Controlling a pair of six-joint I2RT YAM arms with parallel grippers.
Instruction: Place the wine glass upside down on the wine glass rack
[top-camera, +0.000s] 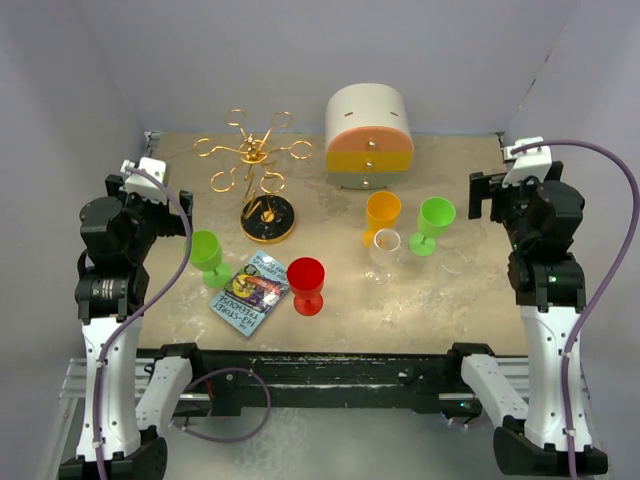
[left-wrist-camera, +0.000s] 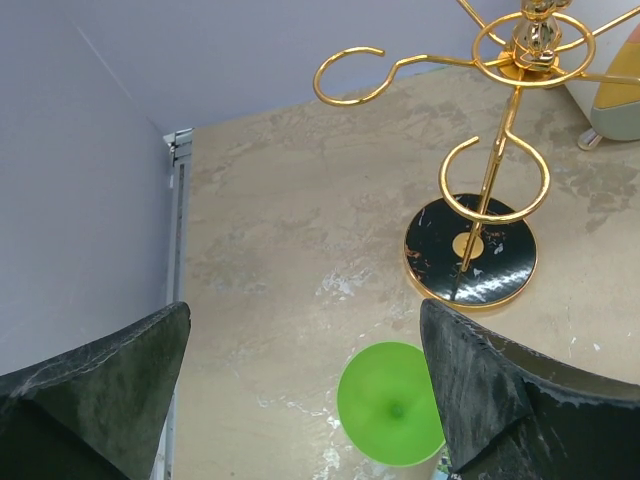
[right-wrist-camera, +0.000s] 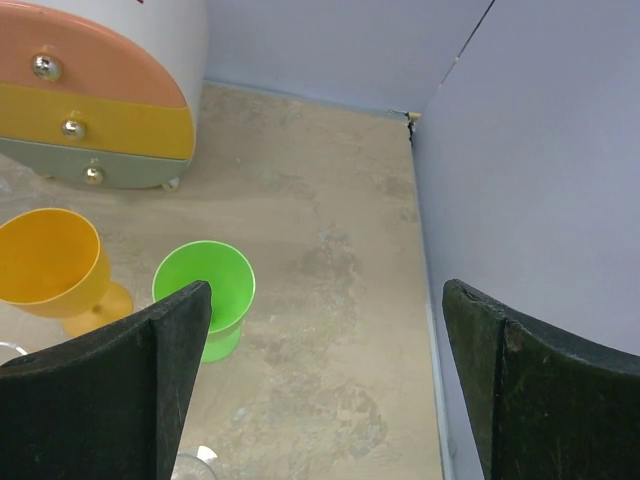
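Note:
The gold wire wine glass rack stands at the back left on a round black base; no glass hangs on it. It also shows in the left wrist view. Several wine glasses stand upright on the table: green, red, orange, green and clear. My left gripper is open and empty above the left green glass, near the left edge. My right gripper is open and empty at the right edge, right of the other green glass.
A white-and-orange drawer box stands at the back centre. A booklet lies between the left green and red glasses. A faint clear round thing lies right of the clear glass. Grey walls close in the left, right and back.

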